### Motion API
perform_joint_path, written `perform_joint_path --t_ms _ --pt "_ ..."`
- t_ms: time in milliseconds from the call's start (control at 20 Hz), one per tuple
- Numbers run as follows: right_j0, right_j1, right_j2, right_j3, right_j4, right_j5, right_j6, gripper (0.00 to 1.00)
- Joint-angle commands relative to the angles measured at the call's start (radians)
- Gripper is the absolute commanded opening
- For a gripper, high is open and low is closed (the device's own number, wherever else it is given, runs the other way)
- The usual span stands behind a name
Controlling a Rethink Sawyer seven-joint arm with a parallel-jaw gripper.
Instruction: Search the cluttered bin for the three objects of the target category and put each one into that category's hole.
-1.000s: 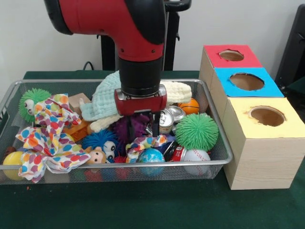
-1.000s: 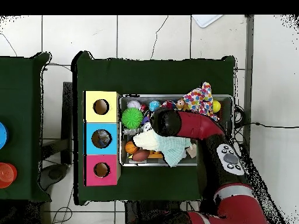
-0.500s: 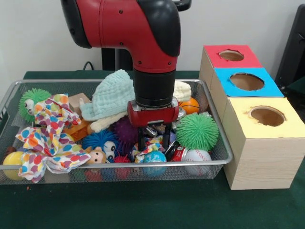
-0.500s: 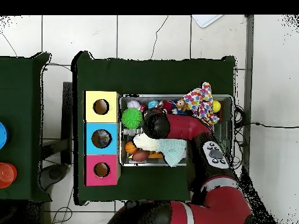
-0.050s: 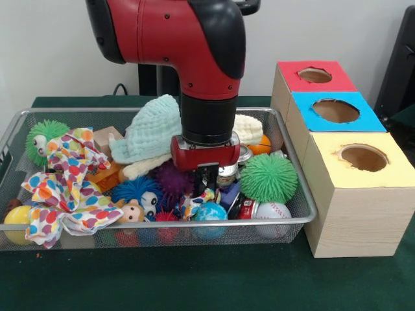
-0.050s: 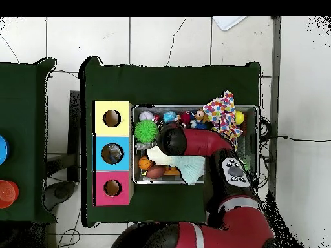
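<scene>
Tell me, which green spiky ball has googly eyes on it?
The green spiky ball at the basket's left end, beside the spotted cloth, shows eyes. The other green spiky ball, nearer the boxes, shows none.

Bright even indoor light; soft shadows under arm (image 5: 194,58); slight glare on floor tiles (image 6: 155,39).

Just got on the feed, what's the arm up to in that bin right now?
The gripper is down among the clutter near the middle of the wire bin, over a silver can and a patterned cloth scrap, beside the green spiky ball. Whether it is gripping anything cannot be made out. The three box holes, red, blue and yellow, sit beside the bin; nothing is being carried to them.
</scene>
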Motion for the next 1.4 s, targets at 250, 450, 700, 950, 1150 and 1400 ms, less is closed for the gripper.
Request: perform_joint_path --t_ms 250,450,700,950,1150,1400 --pt "0.035 0.092 -0.021 0.027 0.01 0.127 0.137 0.0" --pt "0.047 0.037 -0.05 0.059 -0.002 0.112 0.142 0.0" --pt "-0.01 -0.116 -0.028 0.177 -0.006 0.157 0.083 0.0" --pt "-0.002 -0.261 -0.09 0.184 -0.014 0.424 -0.017 0.0" --pt "-0.025 -0.299 -0.1 0.174 -0.038 0.518 -0.052 0.0" --pt "-0.03 -0.295 -0.107 0.157 -0.074 0.565 -0.042 0.0"
